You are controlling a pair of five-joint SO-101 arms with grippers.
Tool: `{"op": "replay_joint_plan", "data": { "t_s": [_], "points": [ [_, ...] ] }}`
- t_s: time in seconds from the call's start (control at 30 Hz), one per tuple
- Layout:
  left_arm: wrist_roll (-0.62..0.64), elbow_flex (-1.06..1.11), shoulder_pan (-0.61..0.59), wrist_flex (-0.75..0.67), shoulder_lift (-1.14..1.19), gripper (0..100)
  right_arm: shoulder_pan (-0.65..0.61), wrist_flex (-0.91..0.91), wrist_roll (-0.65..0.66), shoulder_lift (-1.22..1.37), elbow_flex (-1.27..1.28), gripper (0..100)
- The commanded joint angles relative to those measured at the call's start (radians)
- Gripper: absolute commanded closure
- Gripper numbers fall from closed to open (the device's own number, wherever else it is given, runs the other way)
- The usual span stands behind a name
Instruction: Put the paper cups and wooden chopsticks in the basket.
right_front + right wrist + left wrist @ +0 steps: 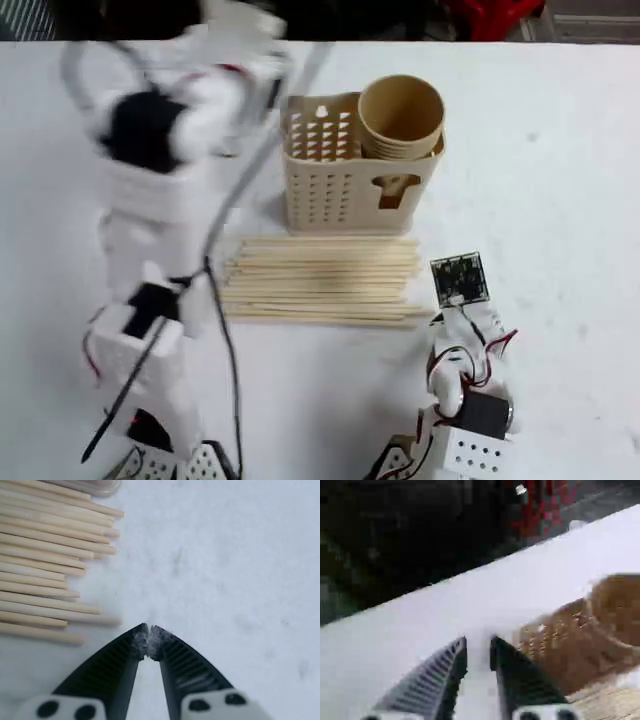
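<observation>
Tan paper cups [401, 118] are sitting in the beige perforated plastic basket [325, 190]; pale wooden chopsticks [320, 282] are lying just beside it. Left gripper [477, 652] is hovering slightly parted, right gripper [148, 635] pinched together, both empty. Chopsticks seemingly come next, needing opened jaws.

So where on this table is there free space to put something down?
The widest bare patch of table lies right of the basket and the chopsticks, up to the far edge. It is crowded left of the basket, where the left arm hangs over, and between basket and chopsticks.
</observation>
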Motion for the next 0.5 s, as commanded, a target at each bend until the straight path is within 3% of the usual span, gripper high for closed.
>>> {"op": "replay_joint_plan", "data": {
  "t_s": [0.0, 0.1, 0.23, 0.33, 0.47],
  "points": [
    [0.031, 0.209, -0.257, 0.032, -0.116, 90, 0.031, -0.013, 0.009, -0.004, -0.037, 98.1],
    [0.021, 0.503, -0.36, 0.026, -0.185, 90, 0.058, -0.022, 0.009, -0.005, -0.051, 98.1],
    [-0.103, 0.865, -0.453, -0.075, -0.298, 90, 0.05, -0.059, 0.009, -0.005, -0.064, 98.1],
    [-0.109, 1.198, -0.513, -0.269, -0.452, 90, -0.028, -0.05, 0.009, 0.002, -0.092, 98.1],
    [-0.164, 1.817, -0.519, -0.643, -0.736, 90, -0.09, 0.016, 0.012, 0.005, -0.189, 98.1]
  ]
}}
